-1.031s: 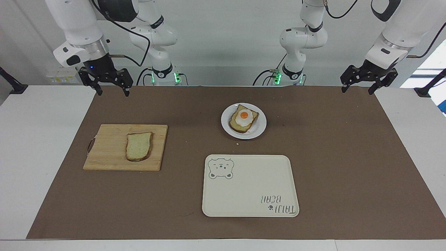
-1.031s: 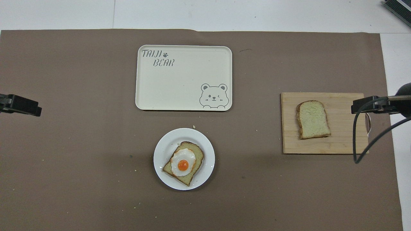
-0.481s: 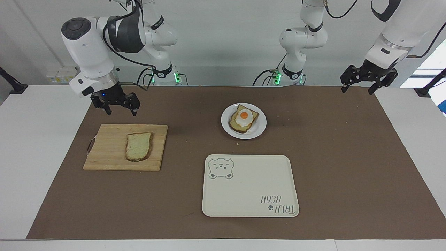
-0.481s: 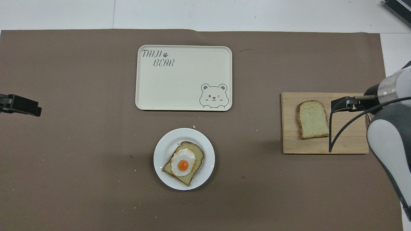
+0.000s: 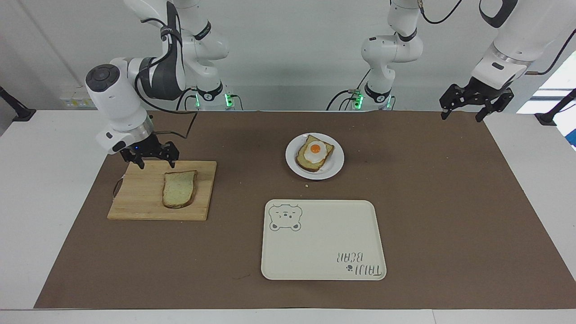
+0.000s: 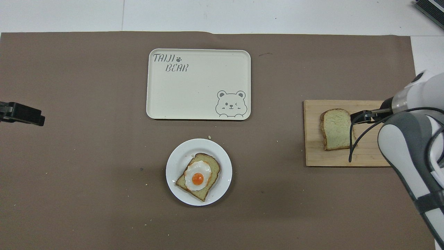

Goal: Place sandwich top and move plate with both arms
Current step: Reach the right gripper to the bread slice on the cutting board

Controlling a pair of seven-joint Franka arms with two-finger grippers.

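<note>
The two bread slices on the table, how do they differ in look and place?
The sandwich top is bare; the other slice carries a fried egg. The sandwich top lies on a wooden cutting board toward the right arm's end; the egg slice lies on the plate near the middle. Only the sandwich top has a tool close by: the right tool, open, over the board. Both lie flat, with brown crusts.
</note>
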